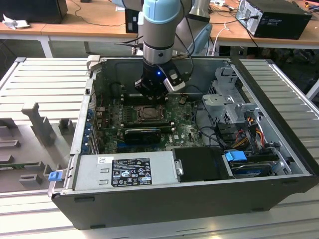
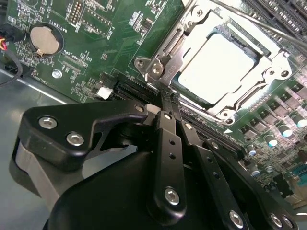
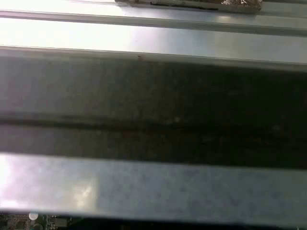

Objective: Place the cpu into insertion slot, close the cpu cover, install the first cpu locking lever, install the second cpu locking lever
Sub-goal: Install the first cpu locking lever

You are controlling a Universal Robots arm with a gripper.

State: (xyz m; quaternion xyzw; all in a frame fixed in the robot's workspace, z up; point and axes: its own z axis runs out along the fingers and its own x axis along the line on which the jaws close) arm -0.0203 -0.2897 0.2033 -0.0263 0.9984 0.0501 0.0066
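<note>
The cpu (image 2: 218, 64) is sitting flat in the insertion slot (image 2: 261, 45) on the green circuit board (image 2: 120, 28), its pale metal top showing through the large window of the cpu cover (image 2: 192, 28), which is lying closed down over it. In the second wrist view the gripper (image 2: 165, 103) is standing just beside one corner of that cover, with the cpu lying just beyond its fingertips. The two black fingers (image 2: 168, 143) are pressed close together with hardly any gap between them, and the tips are meeting at a thin metal lever (image 2: 167, 92) that is running along the edge of the cover; whether the tips are clamping this lever or only touching it cannot be told. A round silver coin battery (image 2: 45, 39) is sitting on the board well apart from the slot. In the exterior view the arm (image 1: 159, 30) is reaching straight down into the open computer case (image 1: 279, 149), and the gripper (image 1: 149, 92) is hanging directly above the far edge of the slot (image 1: 148, 114), very near the board. A long black heatsink (image 1: 142, 134) is lying just on the near side of the slot, and a grey power supply (image 1: 124, 172) is lying along the near wall of the case. In the first wrist view a pale metal wall (image 3: 153, 187) of the case is crossing the picture.
</note>
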